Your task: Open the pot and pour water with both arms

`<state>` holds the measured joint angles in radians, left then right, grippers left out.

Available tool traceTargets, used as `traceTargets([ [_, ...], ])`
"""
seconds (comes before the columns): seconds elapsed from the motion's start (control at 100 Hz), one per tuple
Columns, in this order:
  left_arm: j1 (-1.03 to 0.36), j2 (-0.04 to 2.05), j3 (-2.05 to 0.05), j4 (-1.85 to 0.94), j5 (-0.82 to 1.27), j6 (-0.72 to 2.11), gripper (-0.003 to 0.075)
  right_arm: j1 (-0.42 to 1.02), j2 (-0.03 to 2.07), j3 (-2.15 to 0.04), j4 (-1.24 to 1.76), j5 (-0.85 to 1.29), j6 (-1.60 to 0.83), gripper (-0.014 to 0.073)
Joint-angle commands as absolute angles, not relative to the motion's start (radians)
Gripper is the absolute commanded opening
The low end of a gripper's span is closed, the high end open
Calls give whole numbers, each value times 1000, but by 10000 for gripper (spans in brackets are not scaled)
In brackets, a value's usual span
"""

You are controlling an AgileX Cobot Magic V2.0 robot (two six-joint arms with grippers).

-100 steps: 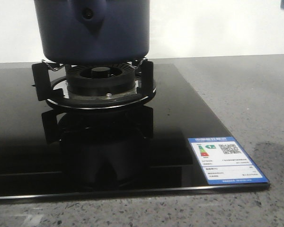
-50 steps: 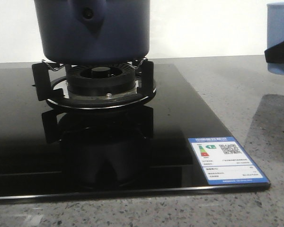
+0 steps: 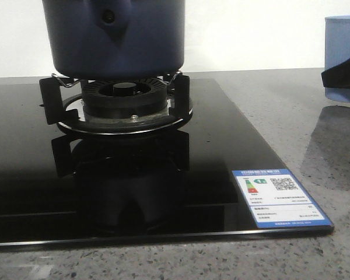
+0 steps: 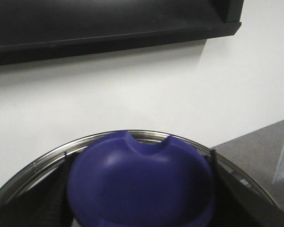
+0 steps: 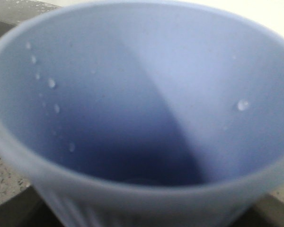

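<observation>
The dark navy pot (image 3: 114, 38) stands on the gas burner (image 3: 123, 99); its top is cut off by the front view's edge. In the left wrist view my left gripper (image 4: 138, 191) is shut on the lid's blue knob (image 4: 139, 179), black fingers (image 4: 61, 189) on either side, with the lid's steel rim (image 4: 52, 156) around it. Whether the lid rests on the pot cannot be told. My right gripper (image 3: 343, 77) is shut on a pale blue ribbed cup (image 3: 344, 49), held upright above the counter at the far right. The cup's inside (image 5: 142, 109) carries water droplets.
A black glass hob (image 3: 134, 175) with an energy label (image 3: 279, 197) at its front right corner lies on the grey speckled counter (image 3: 303, 116). A white wall stands behind, with a dark shelf (image 4: 113, 23) on it in the left wrist view.
The pale blue cup has come into the front view at the right edge, dropping lower and shifting slightly left. The pot has not moved.
</observation>
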<state>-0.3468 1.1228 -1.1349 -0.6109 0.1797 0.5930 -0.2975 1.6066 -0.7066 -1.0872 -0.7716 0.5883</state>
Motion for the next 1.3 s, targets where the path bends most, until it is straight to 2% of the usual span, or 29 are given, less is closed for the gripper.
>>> traceTargets([
  [0.0,-347,1097,-1175,-622,88,588,347,-302,1576,-727,-1048,-824,576,286],
  [0.57,-347,1097,-1175,-624,88,588,347,-302,1576,-727,-1052,-754,576,290],
  [0.66,-347,1097,-1175,-624,88,588,347,-302,1576,-727,-1052,-754,576,371],
  [0.77,-347,1097,-1175,-624,88,588,347,-302,1576,-727,-1052,-752,581,595],
  [0.82,-347,1097,-1175,-625,88,588,347,-304,1572,-727,-1052,-750,599,664],
  [1.29,-347,1097,-1175,-639,90,588,347,-332,1462,-701,-1169,-712,791,646],
])
